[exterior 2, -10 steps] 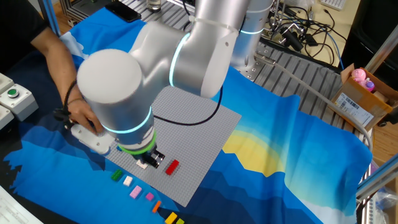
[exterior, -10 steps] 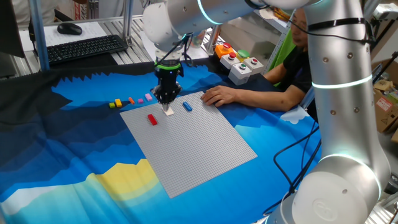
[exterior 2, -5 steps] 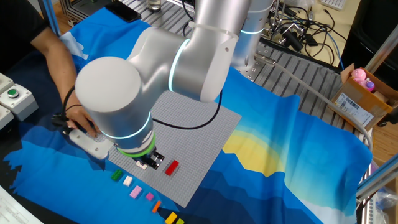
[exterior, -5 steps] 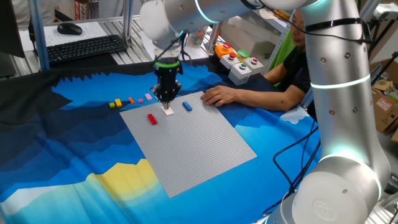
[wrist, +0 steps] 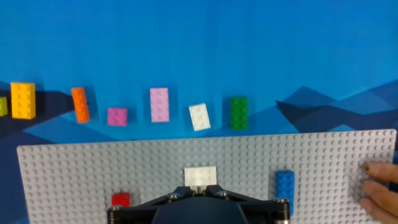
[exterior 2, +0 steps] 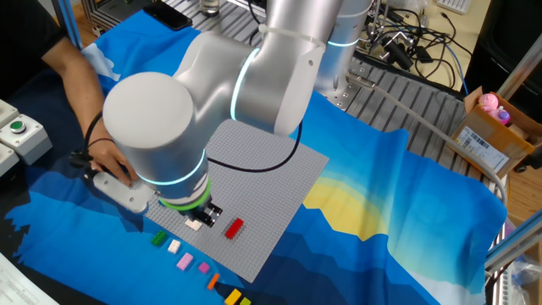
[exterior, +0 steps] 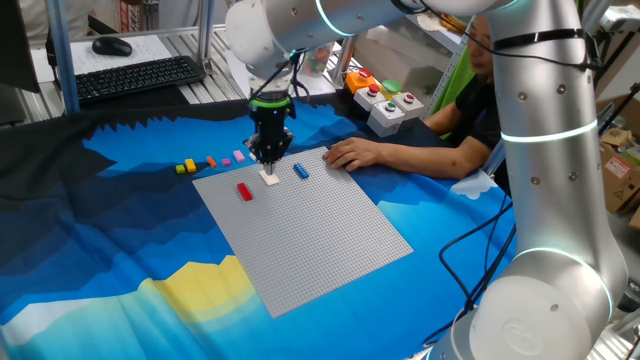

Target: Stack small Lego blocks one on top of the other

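My gripper [exterior: 270, 163] [exterior 2: 201, 217] [wrist: 200, 187] is shut, pointing straight down, with its tips right by a white small Lego block [wrist: 200, 175] [exterior: 270, 179] that sits on the grey baseplate [exterior: 320, 230]. A red block [wrist: 120, 200] [exterior: 244, 192] lies to its left on the plate and a blue block [wrist: 285, 185] [exterior: 301, 171] to its right. Beyond the plate's far edge, on the blue cloth, a row holds yellow [wrist: 23, 99], orange [wrist: 80, 104], two pink [wrist: 117, 116] [wrist: 159, 104], white [wrist: 199, 116] and green [wrist: 239, 112] blocks.
A person's hand [exterior: 350, 153] [wrist: 379, 186] rests on the baseplate's right corner, close to the blue block. A button box [exterior: 385, 103] stands behind it, and a keyboard [exterior: 135, 78] lies at the back left. The arm's big elbow [exterior 2: 157, 127] hangs over the plate.
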`<action>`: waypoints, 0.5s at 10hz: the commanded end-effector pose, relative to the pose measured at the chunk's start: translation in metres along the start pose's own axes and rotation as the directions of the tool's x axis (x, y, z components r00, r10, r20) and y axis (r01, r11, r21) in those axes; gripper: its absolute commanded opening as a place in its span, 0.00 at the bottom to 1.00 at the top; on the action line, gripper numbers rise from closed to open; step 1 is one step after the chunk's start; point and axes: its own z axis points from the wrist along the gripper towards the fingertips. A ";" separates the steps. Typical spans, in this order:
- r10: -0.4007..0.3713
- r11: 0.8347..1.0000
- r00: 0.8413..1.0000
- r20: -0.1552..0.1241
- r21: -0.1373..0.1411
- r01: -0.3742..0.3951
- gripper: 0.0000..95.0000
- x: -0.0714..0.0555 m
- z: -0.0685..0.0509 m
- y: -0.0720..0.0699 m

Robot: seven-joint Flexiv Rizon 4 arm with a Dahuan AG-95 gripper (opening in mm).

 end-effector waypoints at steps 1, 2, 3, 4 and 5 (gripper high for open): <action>0.005 1.000 1.000 0.002 -0.004 -0.005 0.00 0.001 0.006 -0.001; 0.010 1.000 1.000 -0.003 -0.004 -0.010 0.00 0.002 0.007 0.000; 0.012 1.000 1.000 -0.006 -0.003 -0.012 0.00 0.004 0.008 0.001; 0.017 1.000 1.000 -0.001 -0.005 -0.017 0.00 0.007 0.011 0.002; 0.014 1.000 1.000 0.002 -0.004 -0.014 0.00 0.009 0.012 0.003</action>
